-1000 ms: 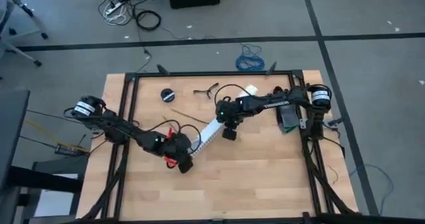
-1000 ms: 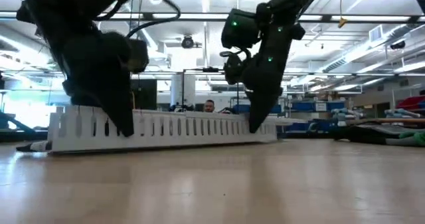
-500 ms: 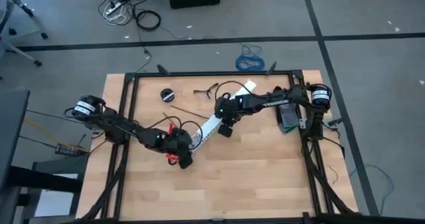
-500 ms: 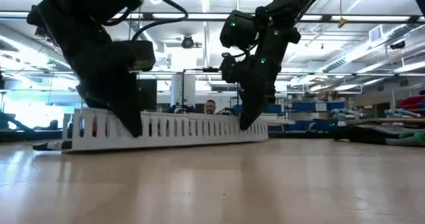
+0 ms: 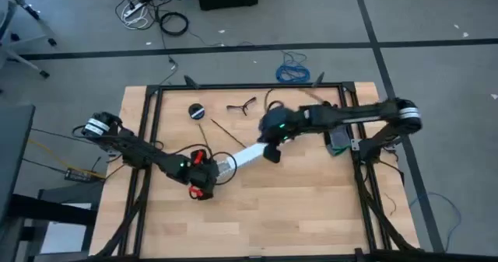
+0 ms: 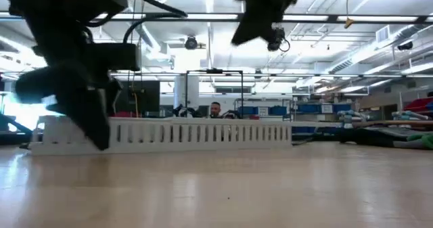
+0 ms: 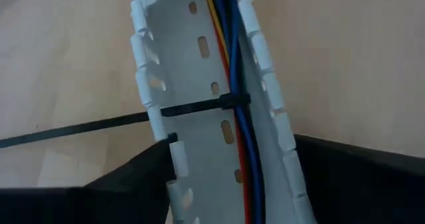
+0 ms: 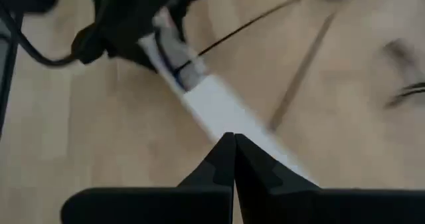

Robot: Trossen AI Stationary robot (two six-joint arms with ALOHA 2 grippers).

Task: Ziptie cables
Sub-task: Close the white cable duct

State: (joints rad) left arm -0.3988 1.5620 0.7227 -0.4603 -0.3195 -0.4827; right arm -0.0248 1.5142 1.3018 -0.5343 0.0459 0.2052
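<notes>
The cables [image 7: 232,84], thin blue, red and yellow wires, run along the inside of a white slotted strip [image 5: 247,155] that lies on the table [image 6: 203,132]. A black zip tie [image 7: 199,107] crosses the strip, and its tail [image 7: 66,131] trails over the wood. My left gripper [image 5: 208,173] [image 7: 232,154] is shut on the strip's left end. My right gripper [image 8: 233,139] is shut and hangs above the strip's right end [image 5: 272,150], high off the table in the low view [image 6: 260,15], touching nothing. My left gripper pinches the strip across its width, one finger [image 7: 149,161] against one slotted side wall [image 7: 174,151] and the other finger [image 7: 325,157] at the opposite wall. The fingers come down from above and lie across the strip. The strip rests flat on the table.
Loose thin dark zip ties [image 5: 224,131] lie on the wood behind the strip, with a round black object [image 5: 196,110] and a small dark tool [image 5: 243,105] near the far edge. A dark box [image 5: 338,139] sits at the right rail. A blue coiled cable [image 5: 292,72] lies on the floor beyond the table.
My right gripper has risen off the strip's right end, well clear of the table. My left gripper has gone a little toward the table's left edge with the strip. The strip has turned about on the table, from a steep slant to lying nearly left to right.
</notes>
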